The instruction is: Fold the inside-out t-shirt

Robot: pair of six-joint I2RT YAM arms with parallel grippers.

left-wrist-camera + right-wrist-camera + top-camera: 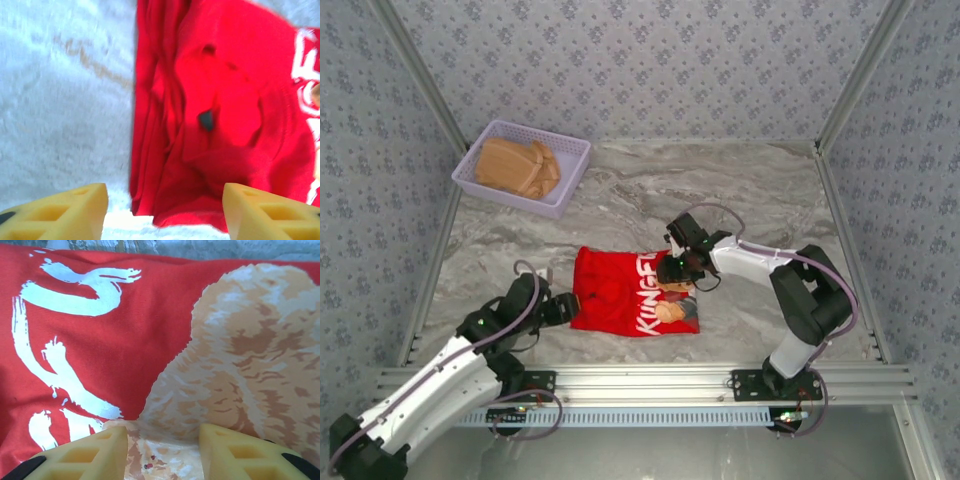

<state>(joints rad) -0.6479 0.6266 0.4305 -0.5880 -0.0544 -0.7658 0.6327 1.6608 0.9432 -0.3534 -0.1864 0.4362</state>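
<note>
At table [770, 200] centre, t-shirt [620, 298] looks part-folded. Left gripper [165, 194] released at its left edge; right gripper [162, 431] over the print [245, 350], can't tell if it grips. Next, likely: pinch edge, fold across.

The inside-out t-shirt [610, 295] was matt red cloth, creased, with flat white and tan print. The surface [740, 190] was smooth with a grey marble pattern. The basket [576, 172] was lilac perforated plastic; the folded garment [515, 168] was tan cloth. The left claw [164, 192] had fingers [60, 212] of matt yellow plastic. The front rail [650, 380] was ribbed bare metal.
</note>
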